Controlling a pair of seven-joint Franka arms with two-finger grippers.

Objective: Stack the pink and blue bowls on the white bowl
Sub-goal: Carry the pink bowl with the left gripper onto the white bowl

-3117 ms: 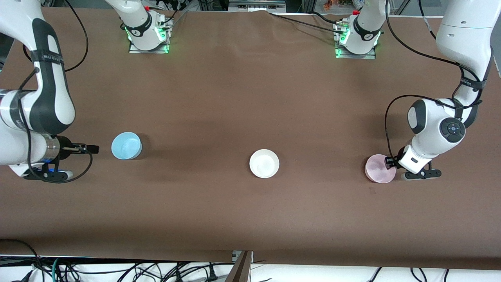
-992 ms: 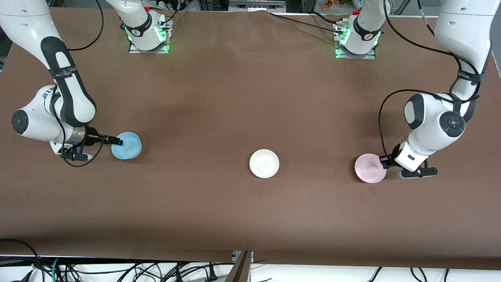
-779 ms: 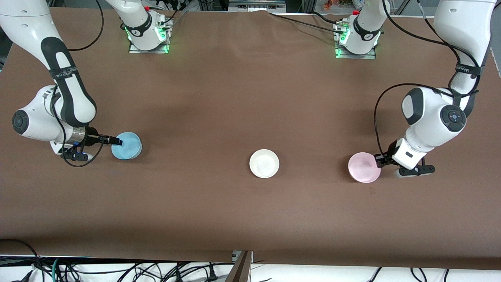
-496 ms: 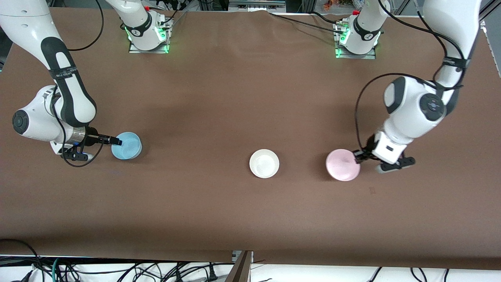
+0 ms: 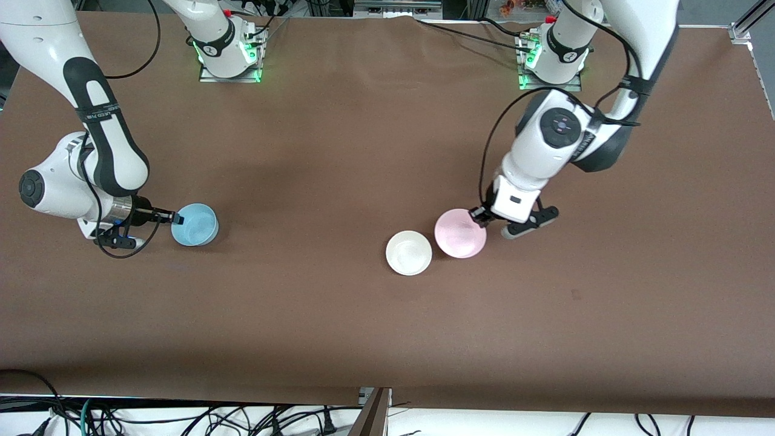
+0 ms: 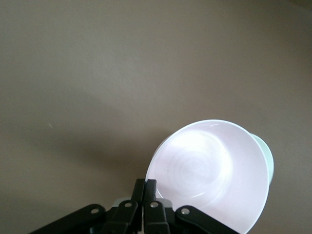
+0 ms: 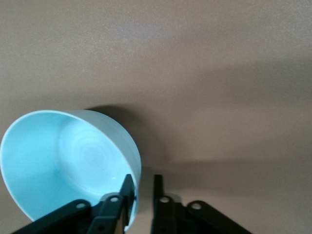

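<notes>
The pale pink bowl (image 5: 460,233) hangs from my left gripper (image 5: 481,217), which is shut on its rim. It is held well above the table, right beside the white bowl (image 5: 409,252), on the side toward the left arm's end. In the left wrist view the pink bowl (image 6: 209,175) fills the space by the shut gripper (image 6: 148,187), and a sliver of the white bowl (image 6: 267,153) shows past it. The sky blue bowl (image 5: 195,224) sits on the table toward the right arm's end. My right gripper (image 5: 177,215) straddles its rim, open; the right wrist view shows the blue bowl (image 7: 58,161) with one finger inside (image 7: 127,187) and the other outside, clear of the wall.
The brown table (image 5: 339,151) carries the two arm bases (image 5: 230,57) along its edge farthest from the front camera. Cables hang below the edge nearest the front camera.
My left arm has carried the pink bowl from the left arm's end of the table to beside the white bowl. My right gripper has reached the blue bowl's rim and stays there.
</notes>
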